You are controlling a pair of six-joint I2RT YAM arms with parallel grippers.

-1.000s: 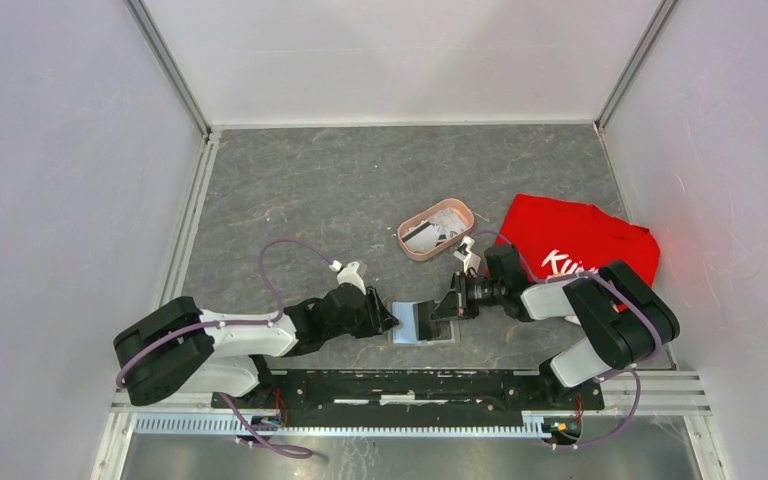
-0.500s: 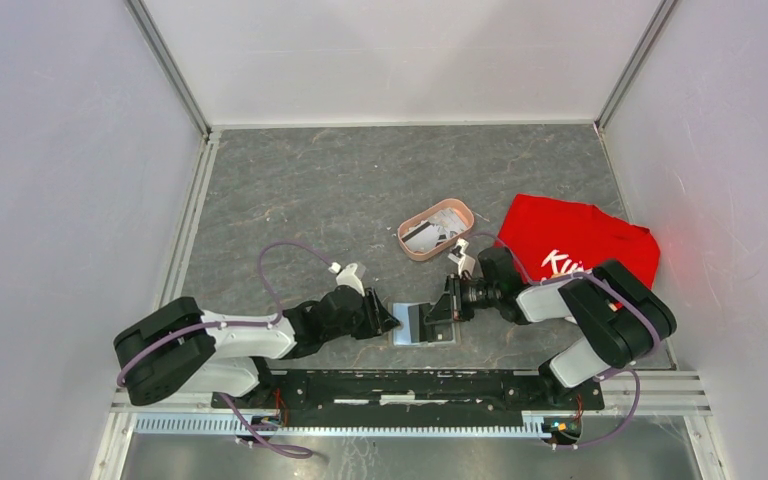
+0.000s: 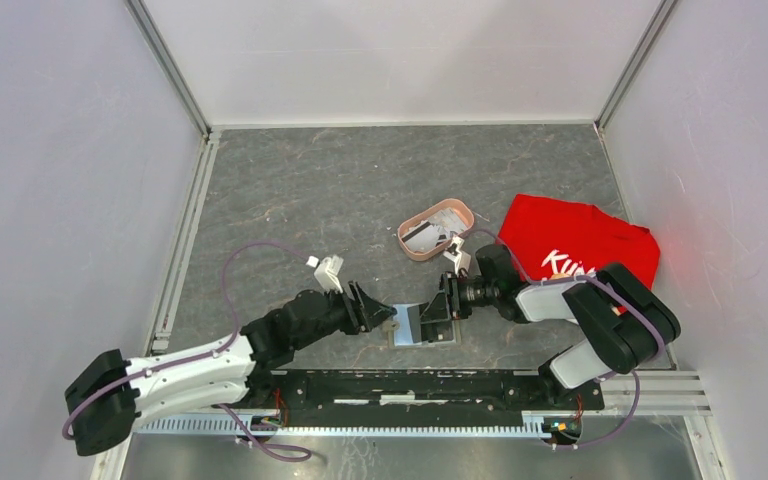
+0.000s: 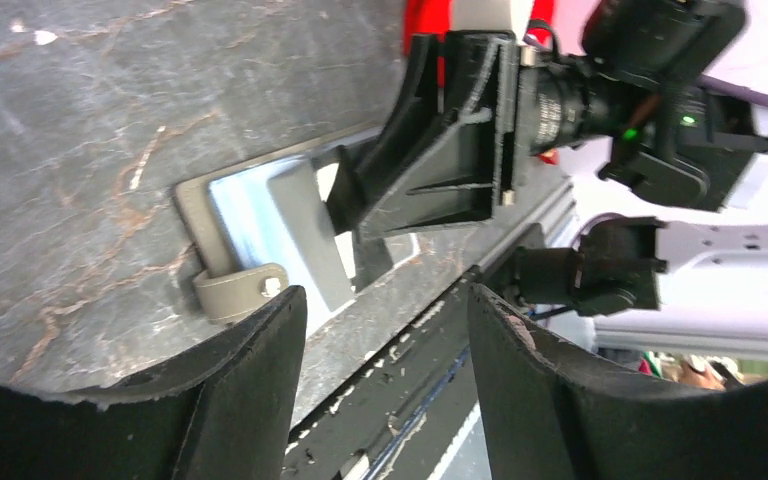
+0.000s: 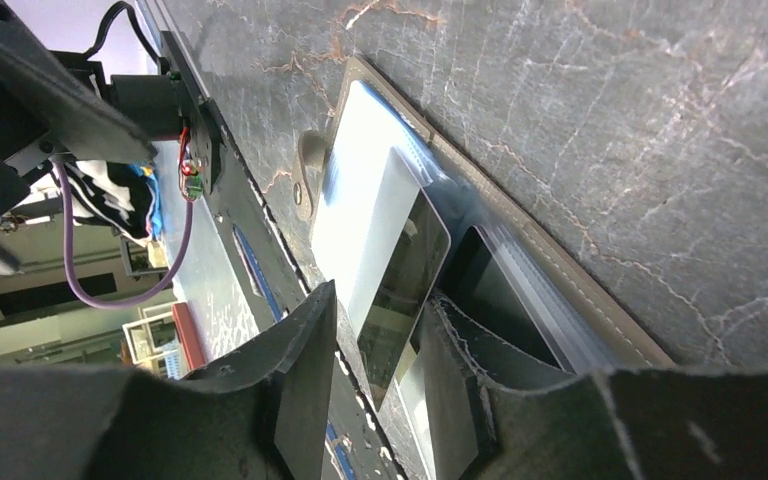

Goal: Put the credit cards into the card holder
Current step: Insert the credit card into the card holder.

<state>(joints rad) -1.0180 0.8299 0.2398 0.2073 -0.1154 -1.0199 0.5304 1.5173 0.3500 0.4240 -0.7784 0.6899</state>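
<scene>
Card holder [image 5: 525, 228] open, card [image 5: 400, 265] in pocket; pink tray [image 3: 415, 244] at 12 o'clock holds more cards [image 3: 440, 226]. Left gripper [image 3: 383, 313] wide, empty; right gripper [image 3: 430, 310] narrowly parted.

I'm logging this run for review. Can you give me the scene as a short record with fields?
Card holder: small olive-grey folding wallet, open flat at the near edge of the grey stone-patterned table
Card on holder: one silvery-grey card lying on its inner panel
Left gripper: open, empty, beside the holder
Right gripper: open, fingers either side of that card's end
Pink oval tray: holds more cards
Red cloth: right of the tray
</scene>
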